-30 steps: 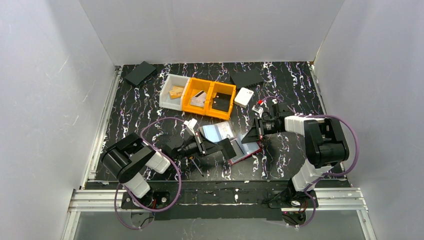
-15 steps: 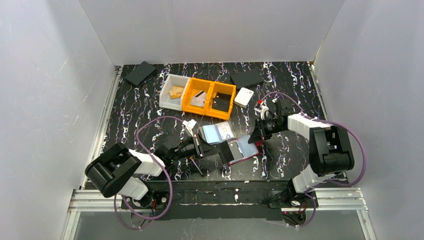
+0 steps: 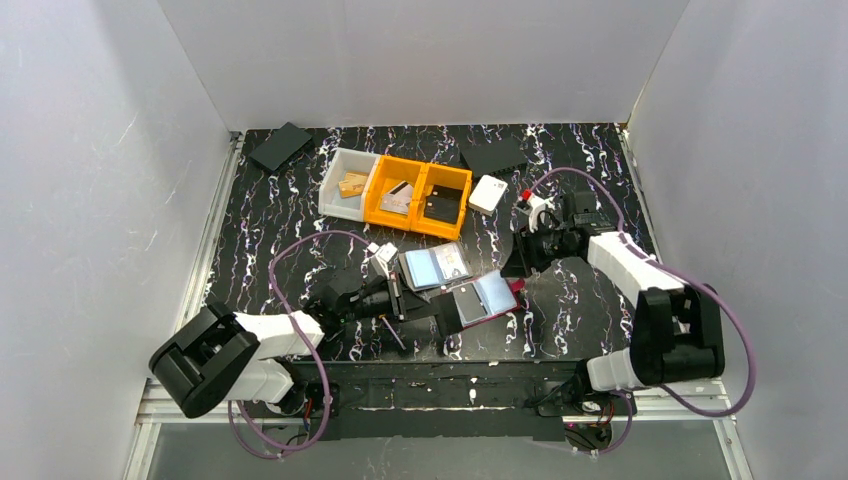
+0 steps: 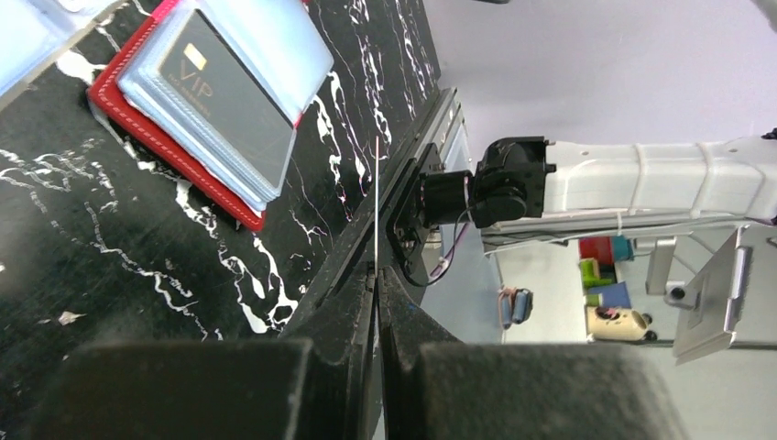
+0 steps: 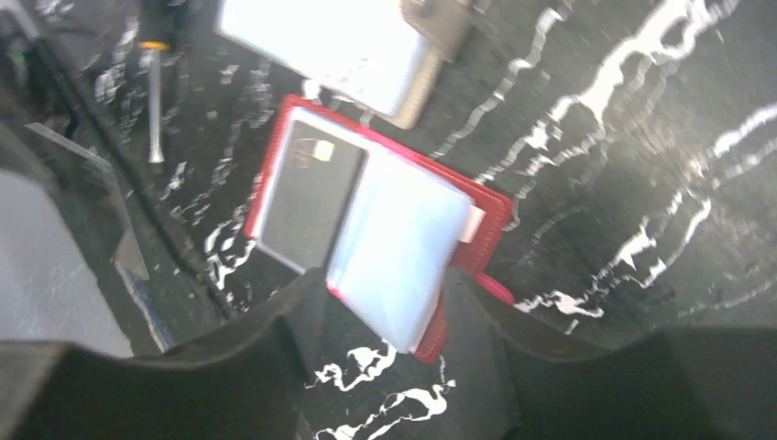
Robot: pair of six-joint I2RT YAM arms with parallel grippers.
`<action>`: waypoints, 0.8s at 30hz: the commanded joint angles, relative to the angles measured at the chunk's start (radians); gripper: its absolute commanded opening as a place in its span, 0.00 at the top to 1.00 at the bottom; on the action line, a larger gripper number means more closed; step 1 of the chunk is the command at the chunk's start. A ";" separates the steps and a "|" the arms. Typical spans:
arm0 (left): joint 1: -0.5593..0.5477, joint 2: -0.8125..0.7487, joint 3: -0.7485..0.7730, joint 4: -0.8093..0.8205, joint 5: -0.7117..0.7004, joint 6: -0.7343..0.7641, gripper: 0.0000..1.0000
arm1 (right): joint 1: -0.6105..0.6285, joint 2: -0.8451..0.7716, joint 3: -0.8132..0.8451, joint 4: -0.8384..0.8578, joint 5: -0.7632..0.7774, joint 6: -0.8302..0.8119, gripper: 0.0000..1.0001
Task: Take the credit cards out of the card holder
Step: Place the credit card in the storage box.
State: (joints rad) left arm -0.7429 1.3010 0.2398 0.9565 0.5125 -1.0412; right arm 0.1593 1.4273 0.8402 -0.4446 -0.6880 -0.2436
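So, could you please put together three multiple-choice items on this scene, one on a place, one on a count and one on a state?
1. Where does the red card holder lie?
A) in a white bin
B) on a black pad at the back
C) flat on the table, nearer than the bins

2. How many orange bins are there?
A) one
B) two
C) four

3. How is the card holder?
A) open, a dark card showing in a sleeve
B) closed
C) standing on edge

Answers:
1 C, the top view shows it on the marbled surface.
2 B, two stand side by side.
3 A, both wrist views show its pages spread.
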 commanded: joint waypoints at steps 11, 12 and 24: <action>-0.165 -0.101 0.173 -0.186 -0.109 0.379 1.00 | 0.144 -0.104 0.015 -0.267 -0.547 -0.399 0.02; -0.168 -0.102 0.177 -0.186 -0.111 0.387 1.00 | 0.158 -0.090 0.026 -0.304 -0.548 -0.432 0.02; -0.187 -0.134 0.185 -0.185 -0.151 0.426 1.00 | 0.264 -0.014 0.072 -0.426 -0.568 -0.545 0.42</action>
State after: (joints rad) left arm -0.9218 1.1938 0.3931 0.7731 0.3824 -0.6476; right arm 0.4026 1.4109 0.8680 -0.8314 -1.2160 -0.7475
